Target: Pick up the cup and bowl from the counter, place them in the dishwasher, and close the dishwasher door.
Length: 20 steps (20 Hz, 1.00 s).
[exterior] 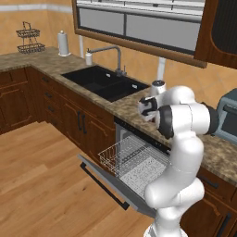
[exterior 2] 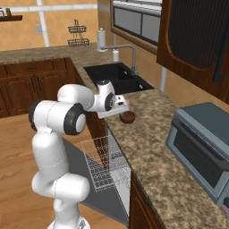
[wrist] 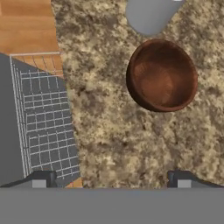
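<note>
A speckled brown granite tabletop point(wrist: 109, 131) runs over dark wooden cabinets, with the open dishwasher point(exterior: 139, 152) set into it as the main landmark. To the left of the dishwasher along the tabletop sits a black double sink point(exterior: 104, 83) with a grey tap point(exterior: 113, 55). The dishwasher door point(exterior: 104, 180) hangs down flat and open over the wooden floor point(exterior: 41, 176), and the white wire rack point(exterior: 122, 155) is pulled out above it. Above the tabletop edge just over the dishwasher hovers the tool point(wrist: 111, 179), its two dark fingertips point(wrist: 41, 179) set wide apart with nothing between them. In the hand view, just beyond the tool on the tabletop, rests the glossy reddish-brown bowl point(wrist: 162, 75), upright and open side up. The light grey cup point(wrist: 148, 15) stands just past the bowl, close beside it; whether they touch cannot be told. Farther right of the dishwasher a grey toaster oven point(exterior 2: 201, 143) sits on the tabletop.
</note>
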Tool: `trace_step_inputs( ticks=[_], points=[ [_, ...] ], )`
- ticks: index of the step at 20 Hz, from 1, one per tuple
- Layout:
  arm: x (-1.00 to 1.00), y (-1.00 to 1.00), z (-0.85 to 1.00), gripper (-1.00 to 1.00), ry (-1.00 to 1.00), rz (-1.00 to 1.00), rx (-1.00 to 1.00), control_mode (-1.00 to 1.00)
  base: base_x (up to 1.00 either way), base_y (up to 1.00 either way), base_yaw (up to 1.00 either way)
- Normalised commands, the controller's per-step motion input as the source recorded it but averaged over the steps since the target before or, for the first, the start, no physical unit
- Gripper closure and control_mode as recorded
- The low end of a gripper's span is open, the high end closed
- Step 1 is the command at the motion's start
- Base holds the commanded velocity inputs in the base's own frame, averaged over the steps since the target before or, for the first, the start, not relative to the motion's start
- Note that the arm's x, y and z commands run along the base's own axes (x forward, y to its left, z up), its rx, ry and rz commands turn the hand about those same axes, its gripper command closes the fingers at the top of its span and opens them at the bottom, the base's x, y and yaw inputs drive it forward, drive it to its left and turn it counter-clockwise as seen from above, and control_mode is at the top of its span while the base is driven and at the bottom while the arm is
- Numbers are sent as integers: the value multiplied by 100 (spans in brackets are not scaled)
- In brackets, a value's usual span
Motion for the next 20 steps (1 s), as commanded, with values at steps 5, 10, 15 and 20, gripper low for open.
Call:
trace_step_inputs(
  ticks=[5, 10, 15, 20],
  points=[
    [42, -4, -35, -100, 0, 0, -2, -100, 0, 0, 0],
    [34, -10, -26, -100, -1, 0, -2, -100, 0, 0, 0],
    [27, -8, -25, -100, 0, 0, -1, -100, 0, 0, 0],
    [27, 0, -21, -100, -1, 0, -2, -100, 0, 0, 0]
  ],
)
